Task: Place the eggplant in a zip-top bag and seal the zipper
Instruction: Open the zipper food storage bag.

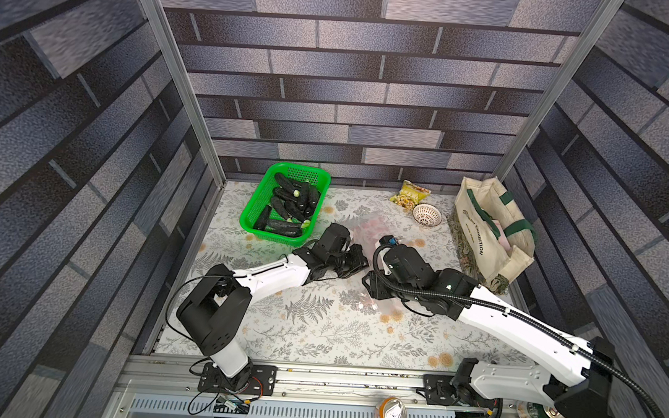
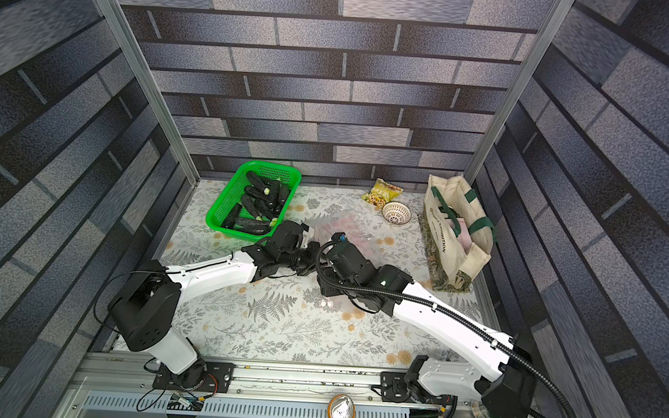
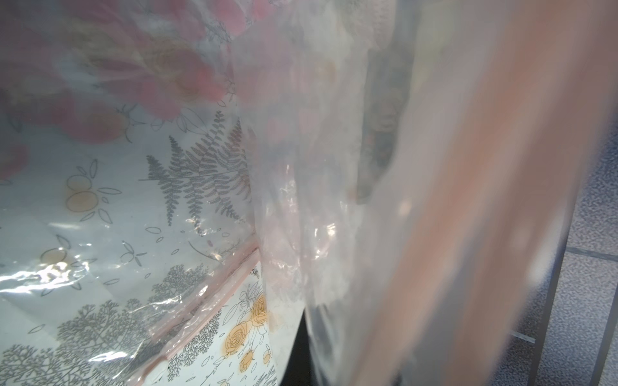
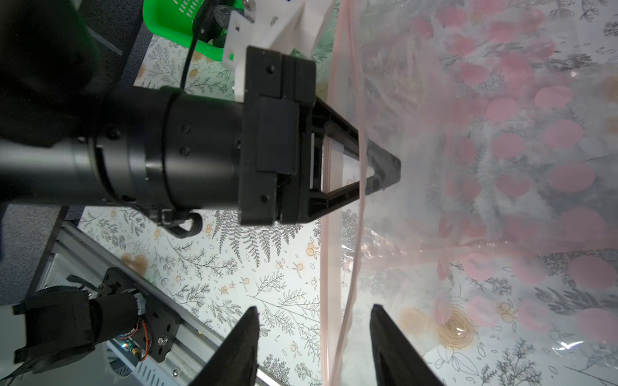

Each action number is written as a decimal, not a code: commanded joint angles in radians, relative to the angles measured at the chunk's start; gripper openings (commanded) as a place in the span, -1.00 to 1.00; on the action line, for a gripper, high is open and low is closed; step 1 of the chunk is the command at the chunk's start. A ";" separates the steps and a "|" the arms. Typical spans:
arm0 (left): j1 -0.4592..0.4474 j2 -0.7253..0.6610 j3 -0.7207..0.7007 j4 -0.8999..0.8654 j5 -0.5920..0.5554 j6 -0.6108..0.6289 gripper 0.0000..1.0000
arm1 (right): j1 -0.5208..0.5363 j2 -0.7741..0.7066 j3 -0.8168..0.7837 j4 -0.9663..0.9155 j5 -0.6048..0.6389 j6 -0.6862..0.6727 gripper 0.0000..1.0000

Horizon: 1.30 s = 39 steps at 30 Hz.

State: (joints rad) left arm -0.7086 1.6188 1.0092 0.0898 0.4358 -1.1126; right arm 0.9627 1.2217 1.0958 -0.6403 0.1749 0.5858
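While left fingers (image 4: pixel 337 115) clamp the crinkly clear bag (image 4: pixel 501 200), right fingers (image 4: pixel 244 351) straddle its rim half-open.

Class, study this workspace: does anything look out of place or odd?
Yes. A drink can sits on the metal frame in front of the table, away from the task items. A second can lies there too, partly hidden by the right arm. Nothing looks spilled.
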 commanded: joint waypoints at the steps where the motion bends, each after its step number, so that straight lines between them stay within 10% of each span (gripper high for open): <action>1: -0.011 -0.056 -0.011 0.004 -0.017 -0.013 -1.00 | 0.005 0.008 -0.008 0.000 0.130 -0.014 0.04; 15: -0.024 -0.090 -0.037 -0.010 -0.022 -0.017 -1.00 | -0.011 0.092 0.026 -0.087 0.349 -0.024 -0.14; 29: -0.029 -0.095 -0.050 -0.048 -0.020 -0.001 -1.00 | -0.070 0.182 0.017 0.090 0.229 -0.022 -0.19; 39: -0.025 -0.093 -0.039 -0.138 -0.062 0.045 -1.00 | -0.097 0.106 -0.002 0.050 0.294 -0.031 -0.76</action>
State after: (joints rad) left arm -0.7315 1.5585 0.9691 0.0216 0.4068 -1.1156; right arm 0.8707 1.3945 1.0954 -0.5583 0.4217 0.5625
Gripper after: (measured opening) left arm 0.048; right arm 0.133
